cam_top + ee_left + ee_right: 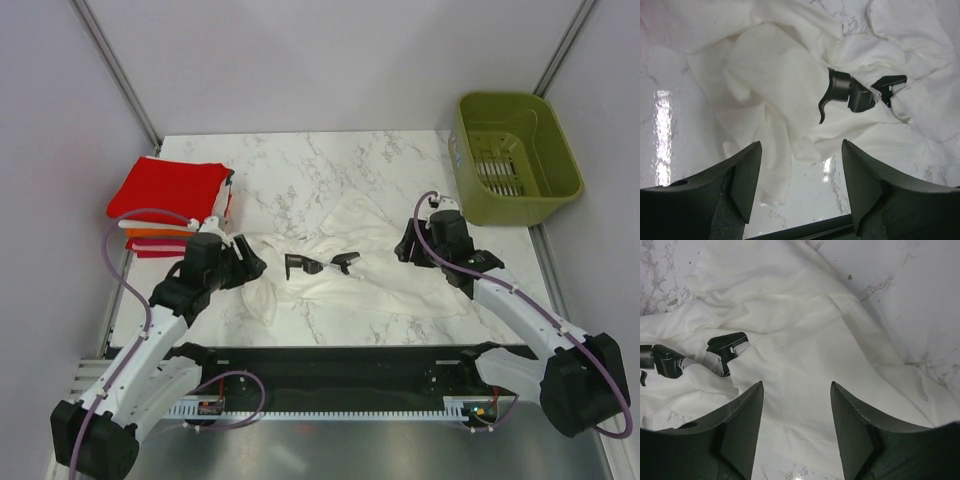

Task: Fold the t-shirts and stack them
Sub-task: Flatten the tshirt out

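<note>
DESK: How do the two arms stand?

PHOTOGRAPHER: Both reach in from the near edge over the marble table (330,160). The left arm bends inward from the near-left corner, and the left gripper (252,263) is low at the left end of a crumpled white t-shirt (370,270). The right arm angles up from the near-right corner, and the right gripper (404,247) points left at the shirt's right end.

DESK: And the jaws?

PHOTOGRAPHER: Both pairs stand wide apart, gripping nothing. In the left wrist view, the left fingers (747,175) frame a loose fold of cloth lying on the marble. In the right wrist view, the right fingers (747,415) straddle smoother white fabric.

DESK: Where is the laundry?

PHOTOGRAPHER: The white shirt sprawls unfolded between the two grippers, in the near half of the table. A black print (320,263) shows near its middle. A stack of folded t-shirts (165,195) sits at the left edge, just beyond the left gripper. It has red on top, with orange, white and red layers showing beneath.

DESK: Edges, room to move?

PHOTOGRAPHER: Marble shows on the far side of the shirt, up to the back edge. An olive-green basket (505,212) stands at the far-right corner, apart from the right arm. The shirt's near hem lies close to the table's near edge, beside the black rail (330,372) that carries the arm bases. Grey walls close in on the left, right and far sides.
</note>
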You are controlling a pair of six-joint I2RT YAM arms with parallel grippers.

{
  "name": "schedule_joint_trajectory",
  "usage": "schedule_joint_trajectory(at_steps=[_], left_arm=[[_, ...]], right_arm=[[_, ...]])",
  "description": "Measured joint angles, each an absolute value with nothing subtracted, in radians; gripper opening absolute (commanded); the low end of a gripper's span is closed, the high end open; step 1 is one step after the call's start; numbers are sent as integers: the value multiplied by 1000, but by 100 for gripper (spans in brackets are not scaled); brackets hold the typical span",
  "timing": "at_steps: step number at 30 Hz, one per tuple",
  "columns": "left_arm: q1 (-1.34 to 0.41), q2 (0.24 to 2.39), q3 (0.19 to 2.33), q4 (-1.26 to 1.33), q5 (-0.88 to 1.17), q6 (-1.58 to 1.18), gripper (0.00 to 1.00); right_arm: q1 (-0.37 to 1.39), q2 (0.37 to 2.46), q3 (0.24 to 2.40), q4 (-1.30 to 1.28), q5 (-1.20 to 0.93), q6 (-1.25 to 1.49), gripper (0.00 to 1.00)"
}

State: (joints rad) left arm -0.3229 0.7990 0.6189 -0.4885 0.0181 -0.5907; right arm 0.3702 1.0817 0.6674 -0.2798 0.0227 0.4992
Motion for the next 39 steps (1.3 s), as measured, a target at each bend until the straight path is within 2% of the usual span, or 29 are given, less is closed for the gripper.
schedule_joint_trajectory(at_steps=[3, 10, 16, 21, 23, 25, 27, 31, 32, 33, 35, 36, 39], left_arm=[[-323, 776, 543, -476, 27, -641, 68], [-323, 743, 422, -455, 2, -716, 67], [-323, 759, 380, -453, -51, -757, 66], [-323, 825, 377, -438, -69, -762, 57], [-323, 839, 373, -428, -74, -762, 50], [-323, 845, 366, -416, -75, -762, 47], [-323, 845, 365, -406, -75, -762, 44], [-323, 846, 364, -377, -75, -762, 43], [-323, 847, 364, -370, -75, -762, 43], [-323, 850, 362, -359, -74, -762, 42], [-323, 856, 356, -339, -68, -765, 37], [-323, 858, 351, -327, -66, -768, 35], [-323, 860, 330, -292, -52, -778, 27]], right_arm=[[385, 1159, 695, -246, 25, 496, 72], [398, 1373, 829, -201, 77, 490, 75], [397, 1564, 986, -193, 174, 480, 83], [397, 1733, 1134, -194, 211, 471, 77], [397, 1789, 1166, -191, 211, 469, 75], [397, 1833, 1182, -195, 210, 469, 73], [397, 1872, 1193, -200, 208, 466, 66], [397, 1921, 1206, -203, 200, 458, 64], [397, 1922, 1209, -203, 198, 458, 59], [396, 1924, 1213, -203, 196, 455, 39], [391, 1926, 1215, -201, 181, 456, 16], [386, 1927, 1215, -203, 172, 459, 0], [346, 1929, 1215, -202, 131, 481, 0]])
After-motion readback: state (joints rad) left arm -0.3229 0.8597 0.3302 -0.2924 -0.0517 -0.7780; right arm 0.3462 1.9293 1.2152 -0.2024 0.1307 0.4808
